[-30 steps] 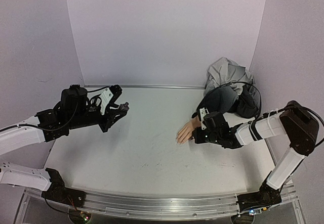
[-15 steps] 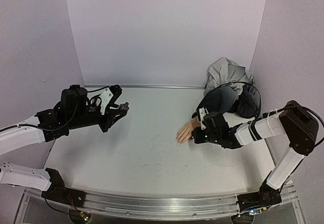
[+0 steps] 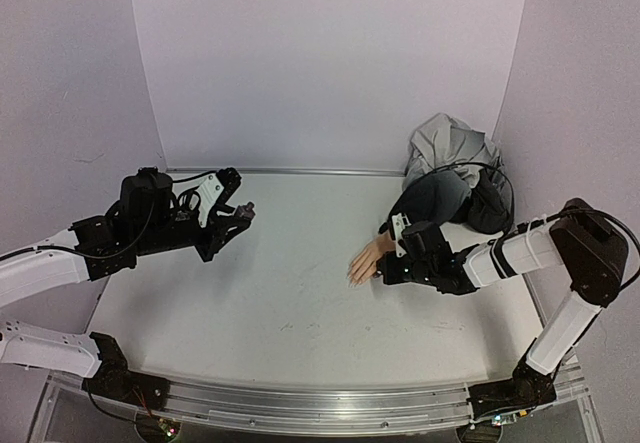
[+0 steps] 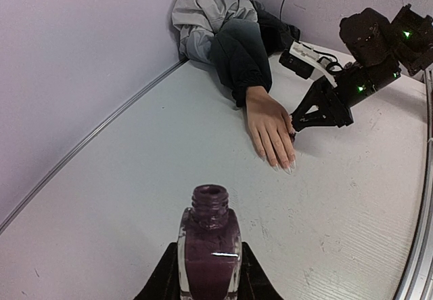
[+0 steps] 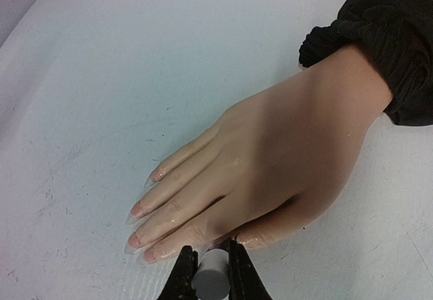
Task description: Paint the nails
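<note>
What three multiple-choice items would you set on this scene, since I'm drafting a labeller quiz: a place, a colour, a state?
1. Where is the bottle? A on a shelf; B in the left gripper; C in a drawer.
2. The polish is: A clear; B yellow; C dark maroon.
3. The bottle is: A uncapped; B capped; C tipped over.
Answers: B, it is clamped at its base; C, seen through the glass; A, its neck stands open.
</note>
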